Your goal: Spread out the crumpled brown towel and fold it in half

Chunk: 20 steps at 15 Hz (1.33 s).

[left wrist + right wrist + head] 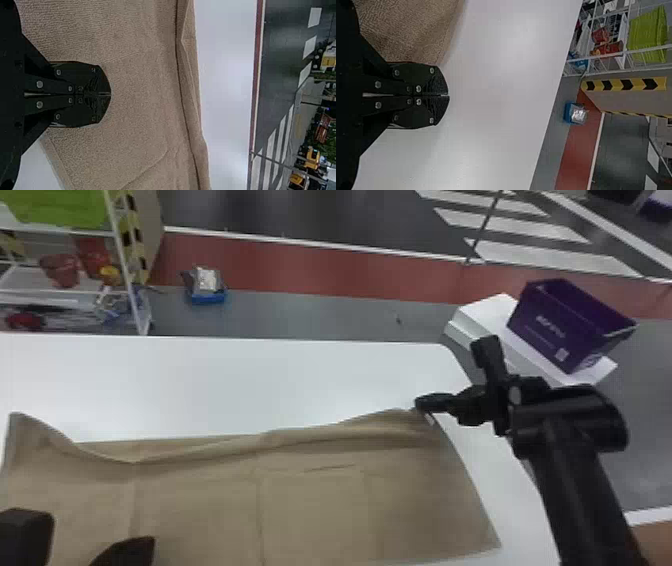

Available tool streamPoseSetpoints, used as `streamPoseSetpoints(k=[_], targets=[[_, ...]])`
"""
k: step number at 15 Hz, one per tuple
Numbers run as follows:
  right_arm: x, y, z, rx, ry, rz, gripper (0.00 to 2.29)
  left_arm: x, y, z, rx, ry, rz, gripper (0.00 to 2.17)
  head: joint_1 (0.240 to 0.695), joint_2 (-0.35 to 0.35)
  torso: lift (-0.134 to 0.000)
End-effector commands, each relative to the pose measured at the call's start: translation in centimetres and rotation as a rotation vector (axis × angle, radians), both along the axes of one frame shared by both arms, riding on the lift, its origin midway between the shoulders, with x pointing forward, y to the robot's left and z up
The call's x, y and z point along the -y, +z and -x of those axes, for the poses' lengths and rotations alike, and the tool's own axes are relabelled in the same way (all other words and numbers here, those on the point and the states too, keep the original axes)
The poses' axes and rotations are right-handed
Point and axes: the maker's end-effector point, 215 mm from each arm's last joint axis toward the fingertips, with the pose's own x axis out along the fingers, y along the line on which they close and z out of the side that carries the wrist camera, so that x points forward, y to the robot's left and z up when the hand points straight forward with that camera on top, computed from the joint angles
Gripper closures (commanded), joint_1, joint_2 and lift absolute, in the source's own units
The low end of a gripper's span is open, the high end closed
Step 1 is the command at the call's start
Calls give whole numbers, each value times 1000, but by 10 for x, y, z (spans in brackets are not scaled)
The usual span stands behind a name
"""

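the towel (pixel 310 500) fold seems barely begun
left gripper (pixel 109 94), right gripper (pixel 448 95): jaws together; next, to flatten wavy edge (pixel 350 432) beside left jaws.

White table (pixel 240 385): smooth, with a rounded far right corner.
Purple box (pixel 537 327): open-topped, on a white stand (pixel 477 309) beyond that corner.
White rack (pixel 131 290): far left, holding a green bin (pixel 55 209) and red containers (pixel 60 272).
Blue tray (pixel 207 298): on the floor beside the rack.
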Motion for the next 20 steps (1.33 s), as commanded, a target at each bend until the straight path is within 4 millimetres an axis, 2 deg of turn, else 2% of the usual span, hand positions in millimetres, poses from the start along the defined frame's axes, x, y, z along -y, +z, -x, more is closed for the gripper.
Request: streamPoseSetpoints(k=[1,2,4,5,6,7,8,9,11,13,16,18,20], targets=[[10,4,3,12,-18,0,1359,-8,10,-7,24,24,-6,2034,695,-252,-124],[12,2,7,12,-20,1,1359,-17,14,-13,36,39,-17,2024,695,-251,-124],[16,-3,15,11,-27,0,1359,-48,30,-50,106,110,-51,2013,695,-246,-124],[15,-2,16,16,-24,2,1359,-65,40,-73,157,141,-59,1858,695,-226,-124],[17,-4,19,14,-29,-1,1359,-79,42,-87,172,163,-63,1659,695,-213,-124],[19,-5,20,14,-31,0,1359,-89,47,-103,201,177,-67,1389,695,-200,-124],[20,-6,21,14,-31,2,1359,-96,61,-121,277,177,-68,822,695,-185,-124],[22,-7,23,10,-35,2,1359,-102,79,-140,374,176,-78,394,695,-171,-124],[22,-6,23,7,-39,-2,1359,-119,99,-165,483,195,-107,367,695,-144,-124],[18,-9,23,1,-34,1,1359,-138,100,-176,496,213,-116,367,695,-129,-124],[17,-9,23,-1,-33,5,1359,-159,99,-183,524,171,-129,367,695,-97,-124],[15,-5,19,9,-25,12,1359,-167,100,-184,553,119,-113,265,695,-86,-124],[14,-3,17,14,-23,14,1359,-171,92,-192,565,51,-97,228,695,-73,-124]])
